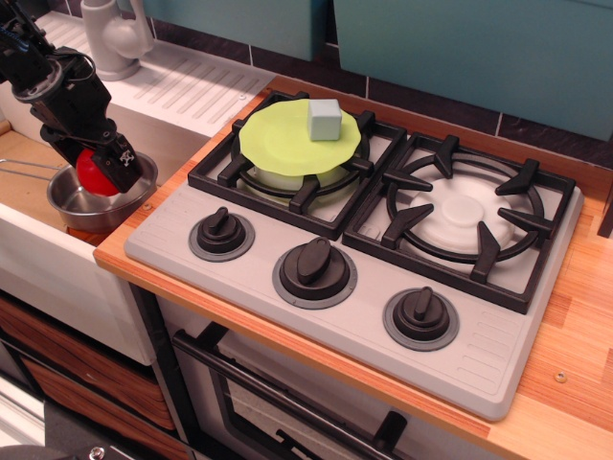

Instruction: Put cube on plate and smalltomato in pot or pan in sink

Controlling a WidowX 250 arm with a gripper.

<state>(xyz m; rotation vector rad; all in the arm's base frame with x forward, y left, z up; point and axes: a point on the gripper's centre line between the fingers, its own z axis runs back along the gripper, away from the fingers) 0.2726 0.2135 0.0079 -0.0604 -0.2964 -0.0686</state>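
Cube [325,119] sits on the plate [287,144], and my tool [96,168], gripping the tomato [91,172], is down in the pan [86,206] at the desk's left edge, release left.

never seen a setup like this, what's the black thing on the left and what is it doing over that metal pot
The black thing is a robot arm, and its tip is a two-fingered claw for grasping. There is more than one picture, taken by a camera looking down from the front at a toy kitchen.

On the left is a white sink with a wood-coloured bottom. In it stands a small shiny steel saucepan. The claw is lowered into the saucepan and appears to be closed on a glossy red ball, a small toy tomato; whether the ball touches the pan's bottom cannot be seen.

To the right is a grey stove top with two black burners and three knobs. A round light yellow-green plate lies on the left burner, and a small pale grey-blue cube sits on the plate.
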